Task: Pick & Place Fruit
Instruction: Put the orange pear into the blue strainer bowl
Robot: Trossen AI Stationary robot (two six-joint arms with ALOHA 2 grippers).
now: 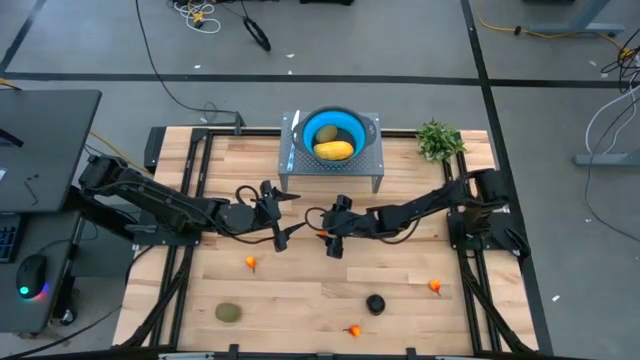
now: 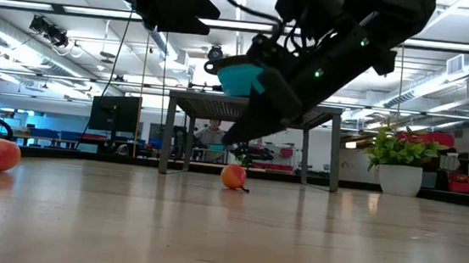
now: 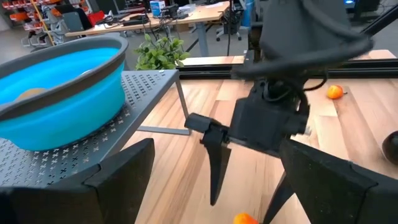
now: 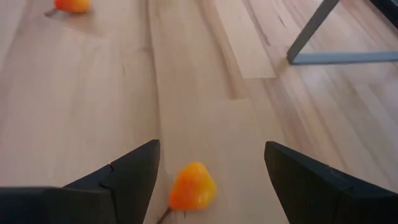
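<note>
A tiny orange-red fruit (image 4: 193, 186) lies on the wooden table between the fingers of my open right gripper (image 4: 211, 145), which slants down over it at mid-table (image 1: 330, 240) without touching it. My left gripper (image 1: 292, 215) hangs open just left of it, holding nothing. The blue bowl (image 1: 330, 133) stands on a grey perforated stand and holds the yellow oblong fruit (image 1: 334, 150) and an olive-green one (image 1: 326, 132). On the table lie another olive-green oval (image 1: 229, 312), the black round fruit (image 1: 375, 303) and more orange-red ones (image 1: 250, 263), (image 1: 435, 286), (image 1: 352, 330).
The stand's legs (image 1: 287, 185) rest on the table just beyond both grippers. A leafy potted plant (image 1: 438, 140) stands at the far right corner. Black frame rails run along the left and right table edges. Bare wood lies between the scattered fruits toward the near edge.
</note>
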